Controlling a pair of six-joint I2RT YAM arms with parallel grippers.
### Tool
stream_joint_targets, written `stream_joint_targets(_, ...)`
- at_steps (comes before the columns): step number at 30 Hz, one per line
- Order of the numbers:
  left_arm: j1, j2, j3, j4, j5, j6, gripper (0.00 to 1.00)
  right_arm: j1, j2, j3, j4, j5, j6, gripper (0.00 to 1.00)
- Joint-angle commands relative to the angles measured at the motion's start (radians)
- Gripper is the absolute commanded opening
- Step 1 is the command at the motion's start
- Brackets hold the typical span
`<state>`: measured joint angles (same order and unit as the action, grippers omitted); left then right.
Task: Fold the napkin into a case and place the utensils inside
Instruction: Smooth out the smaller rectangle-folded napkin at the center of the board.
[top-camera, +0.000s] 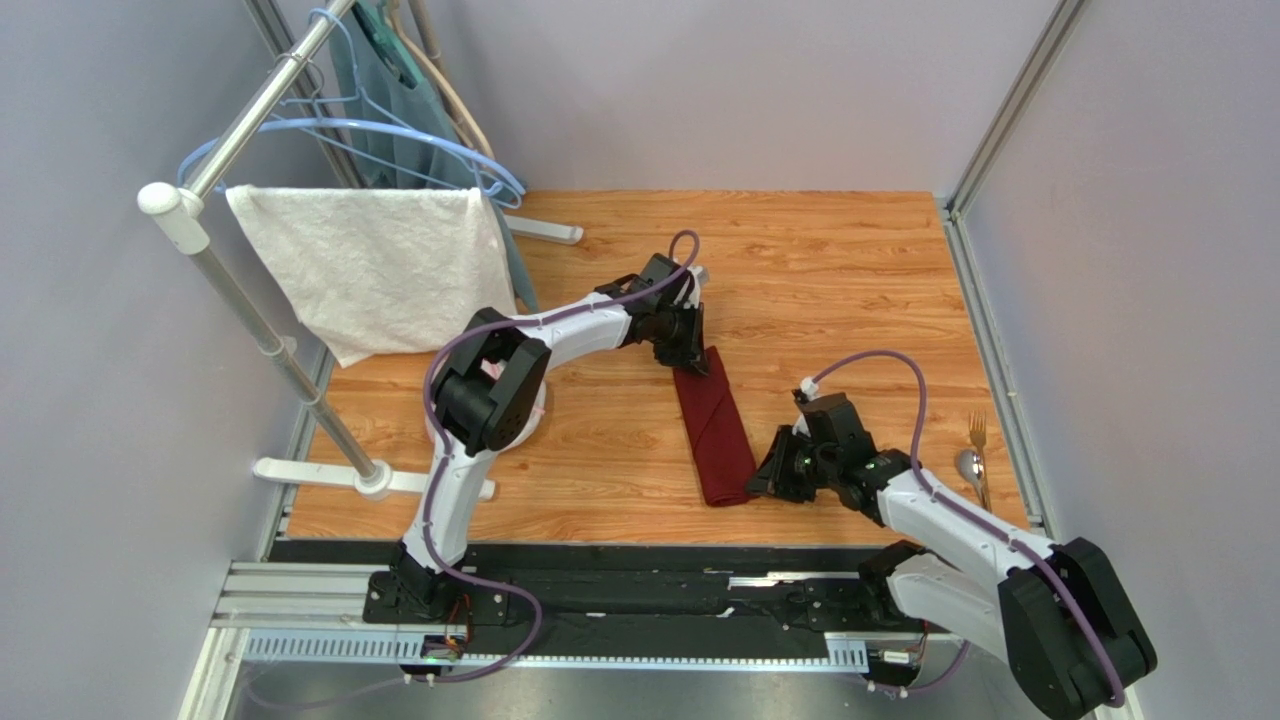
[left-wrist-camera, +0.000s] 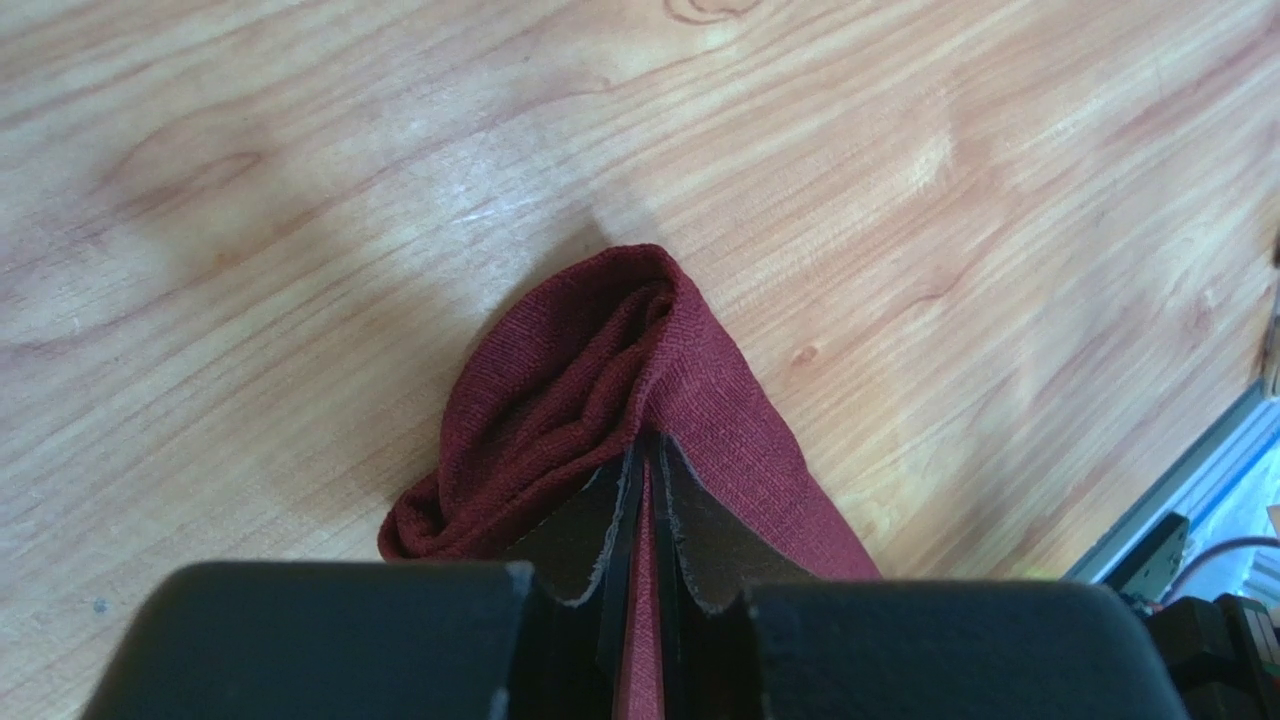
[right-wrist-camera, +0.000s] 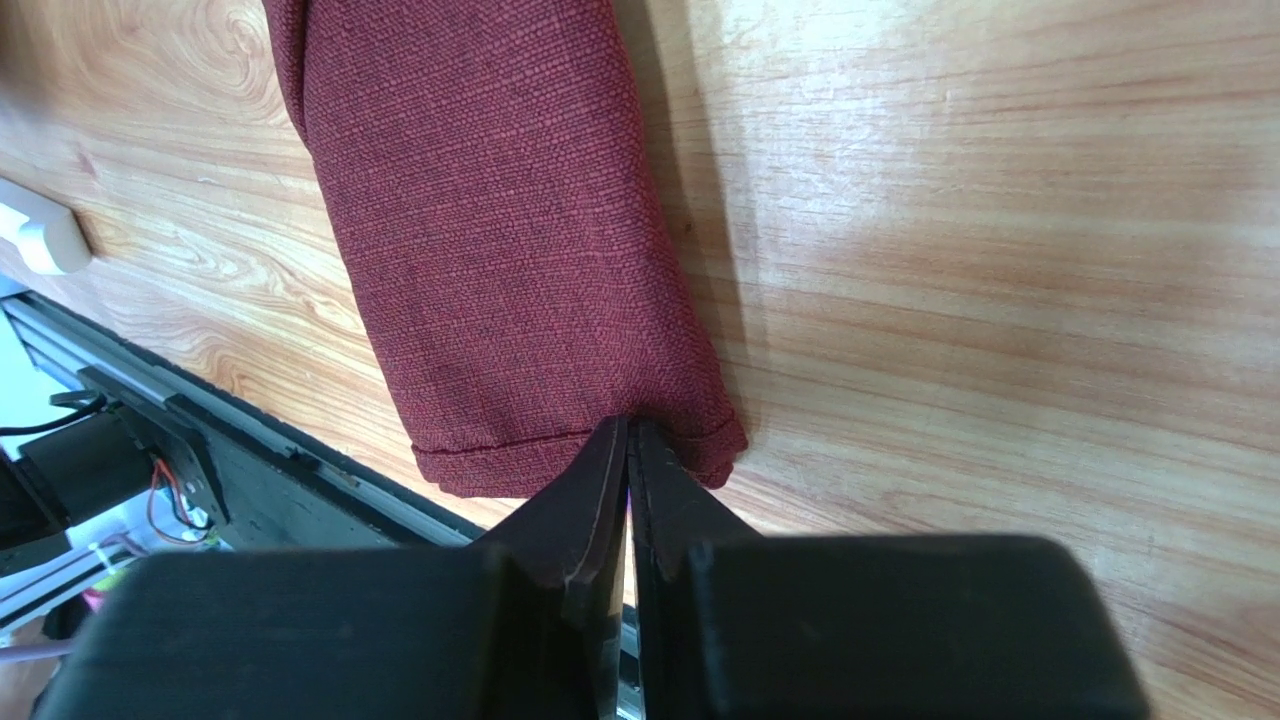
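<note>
Napkin (top-camera: 715, 431) lies near the middle of the desk (top-camera: 842, 270) as a narrow maroon strip, running in the top view from about 11 o'clock down to 5 o'clock. It is already folded long and slim, but the far end is bunched and rumpled, not flat. The left jaws are closed on that far end, with red cloth showing between the pads. The right jaws are drawn almost together at the hem of the near end and appear to pinch its edge. The step in hand looks like shaping the strip into the case, both ends held for a further fold or a tidy. The next move probably calls for smoothing the bunched end without tugging the layers apart, leaving a pocket mouth open. Fork (top-camera: 977, 432) and spoon (top-camera: 972, 473) wait untouched at the napkin's 3 o'clock, by the desk's right edge. A white towel (top-camera: 383, 270) hangs on a rack at 10 o'clock.
</note>
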<state>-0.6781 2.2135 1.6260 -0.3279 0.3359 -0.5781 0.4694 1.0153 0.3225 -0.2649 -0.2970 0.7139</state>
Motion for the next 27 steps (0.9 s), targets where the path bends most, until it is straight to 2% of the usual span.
stream_joint_targets(1,-0.003,-0.063,0.008,0.012,0.023,0.038,0.14,0.032,-0.026,0.039,-0.020,0.062,-0.004,0.08)
stream_joint_targets(5,-0.001,-0.129,0.012,-0.005,0.049,0.032,0.17,0.073,-0.052,0.110,-0.083,0.079,0.012,0.08)
stream_joint_targets(10,-0.001,-0.109,0.029,0.009,0.101,0.004,0.18,0.130,-0.054,0.139,-0.065,0.075,0.045,0.10)
stream_joint_targets(17,0.000,0.052,0.092,0.015,0.129,0.007,0.17,0.166,0.054,0.040,0.148,0.039,0.093,0.09)
stream_joint_targets(21,0.000,0.092,0.162,-0.043,0.117,0.049,0.17,0.166,0.124,0.016,0.179,0.052,0.081,0.08)
stream_joint_targets(25,-0.001,0.007,0.161,-0.071,0.092,0.063,0.20,0.166,0.034,0.091,0.018,0.128,0.052,0.08)
stream_joint_targets(27,-0.005,-0.044,0.150,-0.074,0.077,0.066,0.24,0.164,-0.032,0.177,-0.141,0.186,0.033,0.10)
